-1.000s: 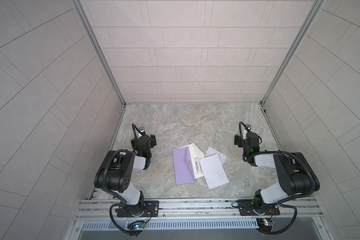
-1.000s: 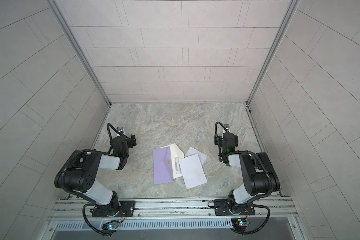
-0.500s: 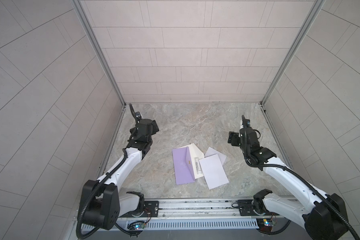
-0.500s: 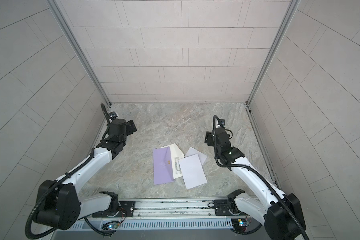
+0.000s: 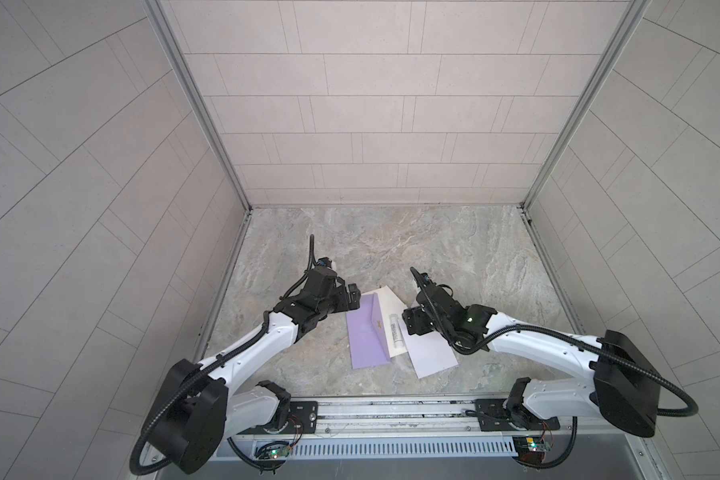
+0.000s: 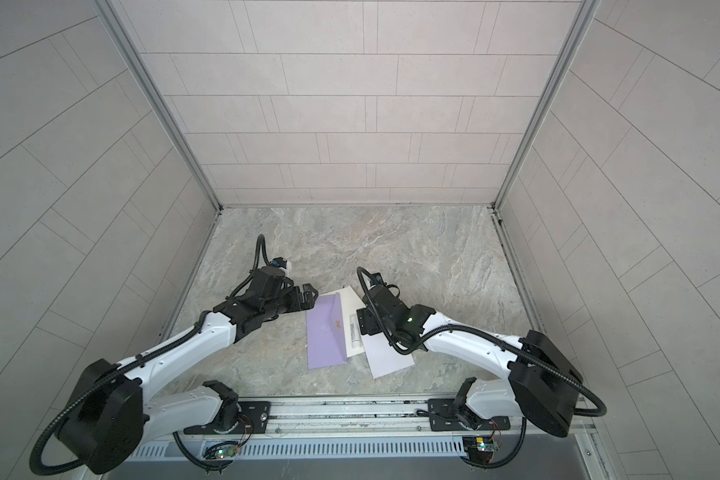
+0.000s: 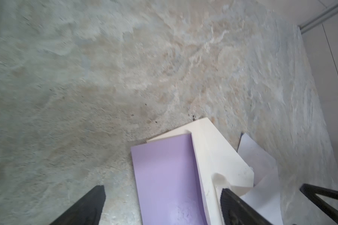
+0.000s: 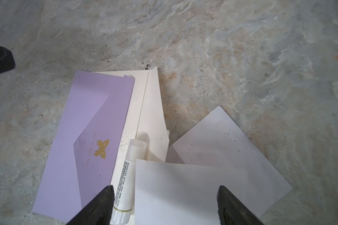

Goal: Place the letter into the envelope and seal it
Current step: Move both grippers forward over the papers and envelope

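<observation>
Both arms had swung in, left claw (image 5: 355,296) spread by the lilac paper envelope (image 5: 368,336), right claw (image 5: 410,322) spread over the white paper letter (image 5: 431,353), poised to grasp.

The lilac envelope (image 8: 70,136) was smooth, matt paper, its cream flap equally matt; the white letter (image 8: 183,191) was thin matt paper, faintly speckled; the glue stick (image 8: 125,185) was smooth, slightly glossy whitish plastic; the tabletop (image 8: 242,58) looked like rough, mottled stone, matt.

Lilac envelope (image 8: 66,146), gold butterfly (image 8: 101,149); white letter (image 8: 183,187); white glue stick (image 8: 125,181); grey-beige marbled tabletop (image 5: 391,241).
</observation>
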